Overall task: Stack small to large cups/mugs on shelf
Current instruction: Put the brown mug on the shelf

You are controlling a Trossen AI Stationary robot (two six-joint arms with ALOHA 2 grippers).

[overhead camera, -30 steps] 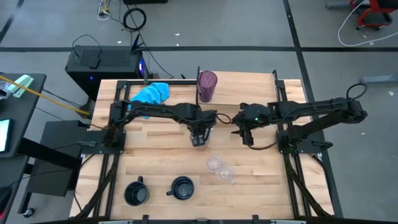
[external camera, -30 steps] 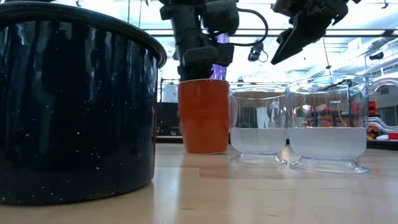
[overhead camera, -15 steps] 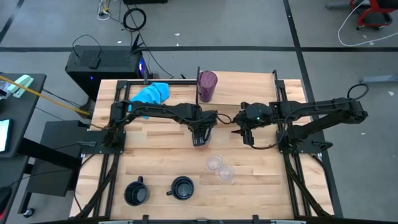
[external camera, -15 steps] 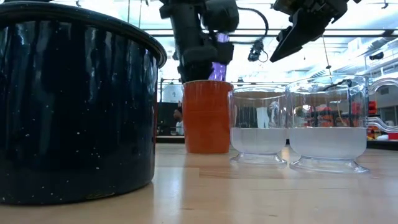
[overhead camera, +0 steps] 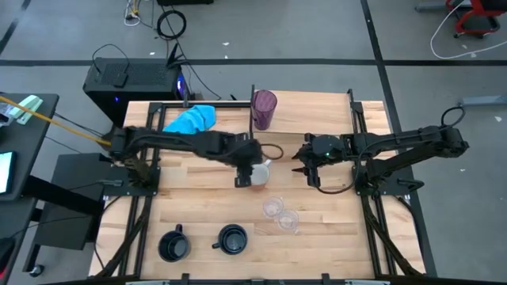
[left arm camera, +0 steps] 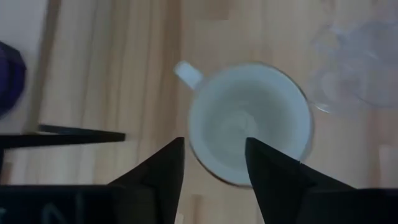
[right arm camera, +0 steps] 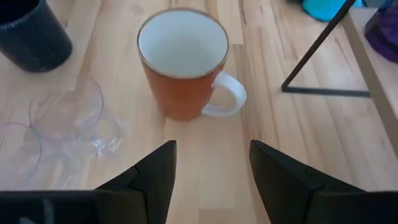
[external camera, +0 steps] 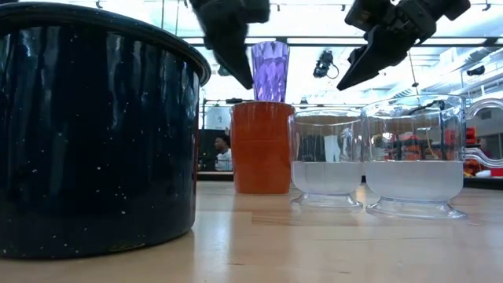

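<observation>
The orange mug [overhead camera: 260, 173] with a white inside [left arm camera: 249, 124] stands upright on the table's middle, handle toward the far side. My left gripper [overhead camera: 242, 176] hangs open just above it, on its left side [left arm camera: 214, 163], touching nothing. My right gripper [overhead camera: 309, 170] is open too [right arm camera: 214, 165], right of the mug and above the table. The purple tumbler [overhead camera: 264, 108] stands on the shelf [overhead camera: 309, 103] at the far edge. Two clear cups [overhead camera: 272, 208] [overhead camera: 287, 221] and two black mugs [overhead camera: 173, 245] [overhead camera: 231, 239] stand on the near half.
A blue cloth [overhead camera: 194, 119] lies at the far left of the table. The shelf's thin dark upright [right arm camera: 317, 56] stands just beyond the orange mug. In the low view a black mug [external camera: 94, 126] fills the left, with the clear cups [external camera: 326, 161] [external camera: 414, 157] to the right.
My left gripper has let go of the orange mug's rim and risen clear of it. The mug stays upright where it stood. My right gripper has kept its place.
</observation>
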